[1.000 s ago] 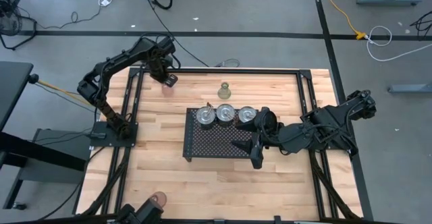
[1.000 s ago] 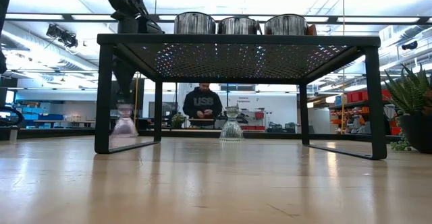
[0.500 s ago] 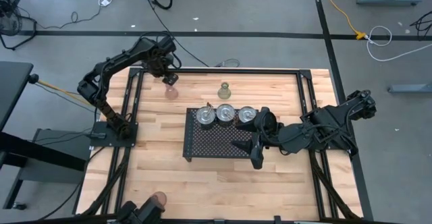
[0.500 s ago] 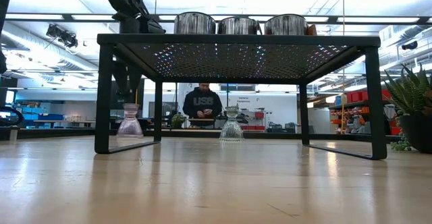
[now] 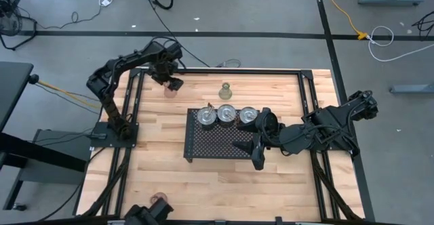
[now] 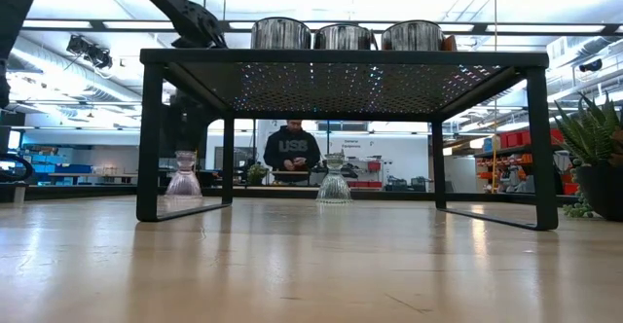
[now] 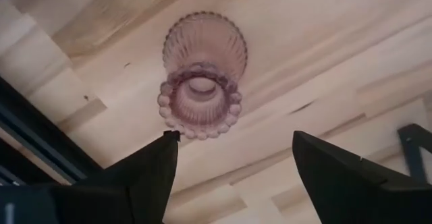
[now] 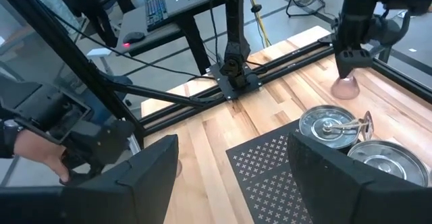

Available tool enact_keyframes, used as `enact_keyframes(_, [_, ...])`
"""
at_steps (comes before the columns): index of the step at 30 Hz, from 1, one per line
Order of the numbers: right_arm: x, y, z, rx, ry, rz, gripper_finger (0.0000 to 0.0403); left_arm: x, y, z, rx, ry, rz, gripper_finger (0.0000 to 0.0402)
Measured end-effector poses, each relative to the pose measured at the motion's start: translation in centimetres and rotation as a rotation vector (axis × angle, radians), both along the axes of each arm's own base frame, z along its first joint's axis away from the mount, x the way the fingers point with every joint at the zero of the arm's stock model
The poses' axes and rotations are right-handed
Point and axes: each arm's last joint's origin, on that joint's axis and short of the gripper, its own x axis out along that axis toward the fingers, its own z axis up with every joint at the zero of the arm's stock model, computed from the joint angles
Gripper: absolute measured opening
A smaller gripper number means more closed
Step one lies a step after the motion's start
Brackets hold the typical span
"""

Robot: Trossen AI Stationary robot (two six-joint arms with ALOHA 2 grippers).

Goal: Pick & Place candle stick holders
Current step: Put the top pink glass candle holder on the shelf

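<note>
A pink glass candle stick holder (image 7: 200, 82) stands upright on its base at the table's far left (image 5: 169, 92). My left gripper (image 7: 234, 136) hangs open just above it, one finger on either side, touching nothing. An olive-green glass holder (image 5: 225, 89) stands at the far middle. Three silver dish-shaped holders (image 5: 226, 114) sit in a row on the far side of the black perforated tray (image 5: 203, 147). My right gripper (image 5: 246, 153) waits open over the tray's right end. Another pink holder (image 5: 160, 198) shows at the near edge.
The tray stands on legs well above the wooden table (image 6: 321, 265). A spiky potted plant (image 6: 599, 158) is at the right. A person's hand (image 8: 37, 153) shows beside the table's near left, and another person (image 6: 292, 153) is far off in the room.
My left gripper has opened and let go of the pink holder, and is now a little lower. The holder has shifted slightly toward the table's right edge and now stands on the table by itself.
</note>
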Motion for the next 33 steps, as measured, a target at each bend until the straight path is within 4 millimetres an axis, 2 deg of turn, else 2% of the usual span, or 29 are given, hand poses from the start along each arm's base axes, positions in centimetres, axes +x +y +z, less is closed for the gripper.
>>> enact_keyframes(8, [0.2,-0.5,0.0,0.001,-0.001,-0.017,0.0274,0.1,0.3,-0.3,0.067,0.066,-0.060,0.0296])
enact_keyframes(26, [0.3,-0.7,0.0,0.001,0.004,-0.028,0.0274,0.3,0.9,-0.3,0.133,0.054,-0.068,0.0296])
enact_keyframes(33, [0.3,-0.7,0.0,0.009,0.002,-0.031,0.0274,-0.4,1.5,-1.5,0.090,0.048,-0.027,0.0296])
